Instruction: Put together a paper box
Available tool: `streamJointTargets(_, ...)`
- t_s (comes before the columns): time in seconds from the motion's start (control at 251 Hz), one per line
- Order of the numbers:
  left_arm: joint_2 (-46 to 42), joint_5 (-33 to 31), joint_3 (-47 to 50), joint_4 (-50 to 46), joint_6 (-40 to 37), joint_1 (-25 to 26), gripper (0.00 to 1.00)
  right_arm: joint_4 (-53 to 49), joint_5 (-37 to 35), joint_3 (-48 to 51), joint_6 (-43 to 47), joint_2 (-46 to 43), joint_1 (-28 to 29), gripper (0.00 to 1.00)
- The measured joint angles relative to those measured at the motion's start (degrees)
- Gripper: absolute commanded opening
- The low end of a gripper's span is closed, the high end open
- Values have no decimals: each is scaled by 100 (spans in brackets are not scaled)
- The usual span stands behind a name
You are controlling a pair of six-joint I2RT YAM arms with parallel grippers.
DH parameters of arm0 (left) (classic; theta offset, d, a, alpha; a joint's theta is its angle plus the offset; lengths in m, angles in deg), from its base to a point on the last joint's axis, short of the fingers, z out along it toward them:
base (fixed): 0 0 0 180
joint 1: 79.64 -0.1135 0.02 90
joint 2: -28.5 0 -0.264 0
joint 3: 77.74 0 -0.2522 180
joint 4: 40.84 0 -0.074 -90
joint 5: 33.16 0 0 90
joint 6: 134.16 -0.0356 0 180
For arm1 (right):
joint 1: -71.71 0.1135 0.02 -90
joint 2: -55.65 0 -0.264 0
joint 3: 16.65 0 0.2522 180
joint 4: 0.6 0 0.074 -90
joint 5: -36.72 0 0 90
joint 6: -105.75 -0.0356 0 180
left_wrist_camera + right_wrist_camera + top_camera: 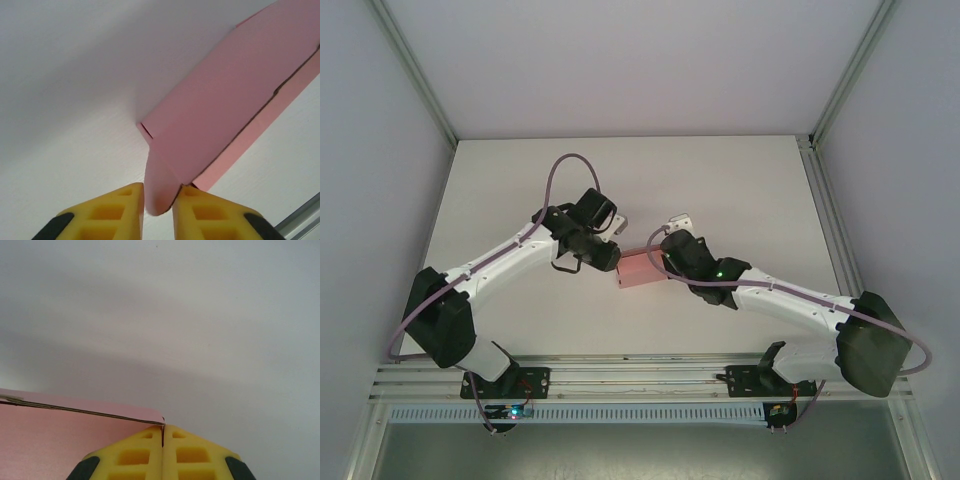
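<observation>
1. Left gripper is pinched onto a rounded flap of the paper box. The pink card fills the gap between its yellow fingers.
2. The right gripper is clamped on a corner of the box's thin card. Its fingers are pressed almost together, with only the card's dark edge between them.
3. From above, the paper box lies near the middle of the white table. It sits between the two grippers, the left one at its left end and the right one at its right end.
4. It reads there as a small pink rectangular block. It is not closed over, so the pink inside shows.
5. In the left wrist view a broad panel lies flat, with a narrower strip along its lower right side.
</observation>
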Motion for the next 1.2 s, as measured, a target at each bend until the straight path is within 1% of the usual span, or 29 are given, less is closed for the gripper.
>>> streamJointTargets(0.184,151,203,-81,127,389,0,0,-4,-308,0,-275,59,72,0)
streamJointTargets(0.351,269,289,-232,105,872,-48,0,22,-911,0,-446,308,304,0)
streamJointTargets(0.447,306,656,-271,105,1233,-229,0,22,-1305,0,-466,413,501,0)
streamJointTargets(0.563,352,1008,-319,107,1606,-415,0,44,-1563,0,-540,492,656,0)
streamJointTargets(0.782,372,1259,-328,140,2127,-420,0,149,-1801,37,-597,595,682,0)
streamJointTargets(0.994,407,1204,-328,153,2288,-422,0,177,-1814,39,-597,597,682,0)
streamJointTargets(1.197,426,1161,-302,175,2260,-426,0,282,-1810,101,-608,570,684,0)
